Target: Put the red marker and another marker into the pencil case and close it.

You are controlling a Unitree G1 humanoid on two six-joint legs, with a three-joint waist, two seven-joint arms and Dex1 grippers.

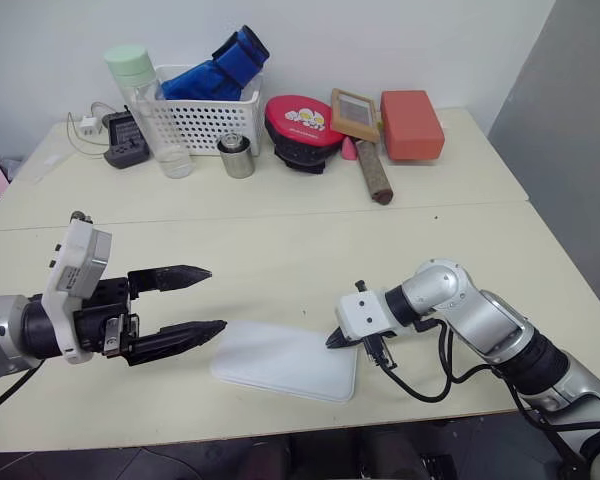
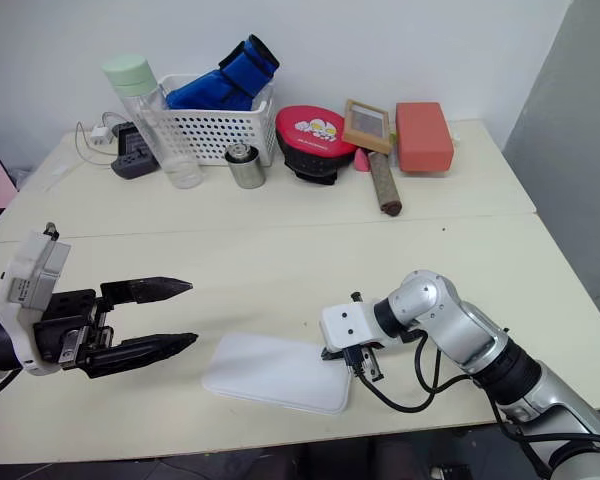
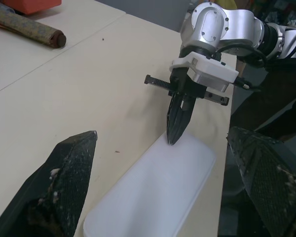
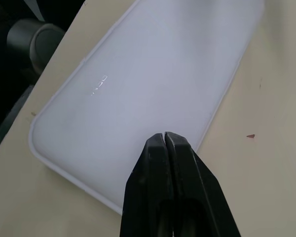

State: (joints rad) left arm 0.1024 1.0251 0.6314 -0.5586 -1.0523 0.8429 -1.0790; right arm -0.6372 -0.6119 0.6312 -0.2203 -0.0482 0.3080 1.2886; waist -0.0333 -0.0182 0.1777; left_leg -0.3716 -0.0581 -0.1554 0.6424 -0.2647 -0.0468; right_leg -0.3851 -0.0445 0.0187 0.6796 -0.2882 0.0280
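Note:
The pencil case (image 1: pixel 280 362) lies flat with its lid down near the table's front edge, a plain white slab with rounded corners. My right gripper (image 1: pixel 332 342) is shut with nothing in it. It points down to the left, and its tip rests at the case's right end, seen close up in the right wrist view (image 4: pixel 164 136). Left of the case, my left gripper (image 1: pixel 217 298) hovers open and empty, its fingers (image 3: pixel 69 177) aimed along the case (image 3: pixel 153 192). The red marker and the other marker are out of view.
Along the back of the table stand a charger (image 1: pixel 125 140), a green-capped bottle (image 1: pixel 145 105), a white perforated basket (image 1: pixel 205 115) holding blue cloth, a metal can (image 1: pixel 236 157), a red round pouch (image 1: pixel 302 125), a wooden-handled brush (image 1: pixel 365 140) and a red box (image 1: pixel 412 123).

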